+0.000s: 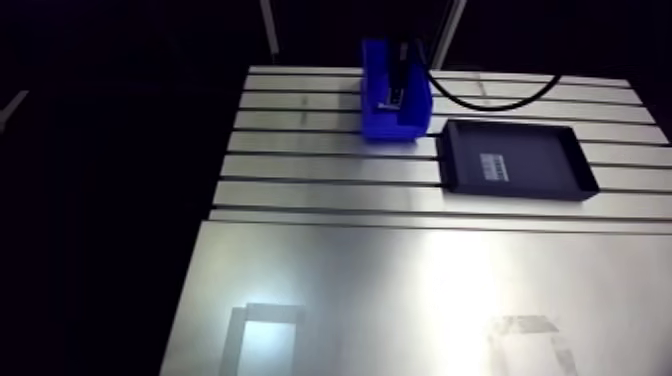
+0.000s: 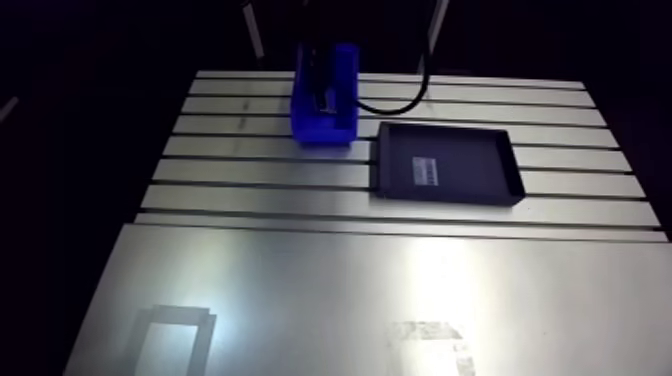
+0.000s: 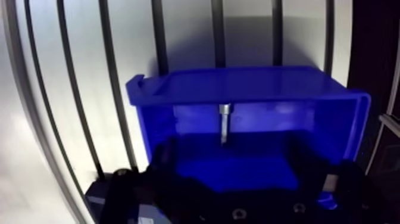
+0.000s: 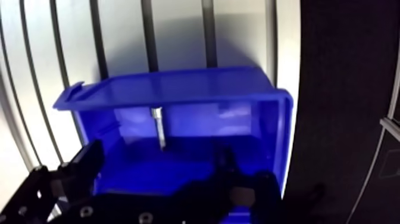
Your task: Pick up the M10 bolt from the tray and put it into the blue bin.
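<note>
Arm view: seeing the blue bin [image 1: 385,125] sitting on the slotted table [image 1: 310,165], just beside a black tray [image 1: 550,150] that is carrying a pale label [image 1: 494,166]. Making out the gripper [image 1: 398,88] only as a dark shape reaching down into the bin's open top. Not making out the bolt or the spread of the fingers from here, both being too small and dark.

Wrist view: looking down into the bin from its near side. Finding the M10 bolt [image 3: 225,122] inside it, a short silver-grey piece with the wider head uppermost in the view and a slim shank below. Seeing it lying flat on the blue floor.

Placing the bolt ahead of the gripper, roughly on the midline between the two fingers but beyond their tips, apart from both.

Reading the gripper as spread wide, with two dark fingers [image 3: 162,156] rising well apart, one toward each side wall of the bin, the tips dipping inside it over the floor. Seeing nothing pinched between them and neither pad touching the bolt. Unable to tell whether either finger is brushing the bin's wall.
</note>
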Robot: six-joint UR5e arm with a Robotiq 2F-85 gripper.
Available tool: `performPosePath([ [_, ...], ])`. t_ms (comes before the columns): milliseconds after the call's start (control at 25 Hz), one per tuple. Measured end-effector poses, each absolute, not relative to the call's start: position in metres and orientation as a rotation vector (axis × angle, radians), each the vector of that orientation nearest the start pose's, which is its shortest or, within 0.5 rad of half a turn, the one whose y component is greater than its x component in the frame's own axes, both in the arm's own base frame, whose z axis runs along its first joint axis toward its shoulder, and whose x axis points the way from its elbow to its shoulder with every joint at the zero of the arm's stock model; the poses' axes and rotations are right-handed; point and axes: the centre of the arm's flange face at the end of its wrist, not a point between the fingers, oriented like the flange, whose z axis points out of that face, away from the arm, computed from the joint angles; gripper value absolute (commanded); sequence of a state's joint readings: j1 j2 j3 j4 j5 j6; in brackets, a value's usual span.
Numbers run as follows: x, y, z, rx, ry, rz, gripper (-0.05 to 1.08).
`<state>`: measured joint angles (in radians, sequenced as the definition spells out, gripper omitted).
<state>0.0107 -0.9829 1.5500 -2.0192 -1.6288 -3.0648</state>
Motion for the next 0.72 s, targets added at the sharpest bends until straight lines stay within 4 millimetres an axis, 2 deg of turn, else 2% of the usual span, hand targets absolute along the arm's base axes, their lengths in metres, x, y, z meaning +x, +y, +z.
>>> performPosePath([
  [320, -0.646, -0.135, 0.261, -2.059, 2.239, -0.022, 0.01],
  [440, -0.644, -0.135, 0.279, -2.032, 2.262, -0.021, 0.01],
  [720, -0.636, -0.134, 0.337, -1.844, 2.409, -0.020, 0.01],
])
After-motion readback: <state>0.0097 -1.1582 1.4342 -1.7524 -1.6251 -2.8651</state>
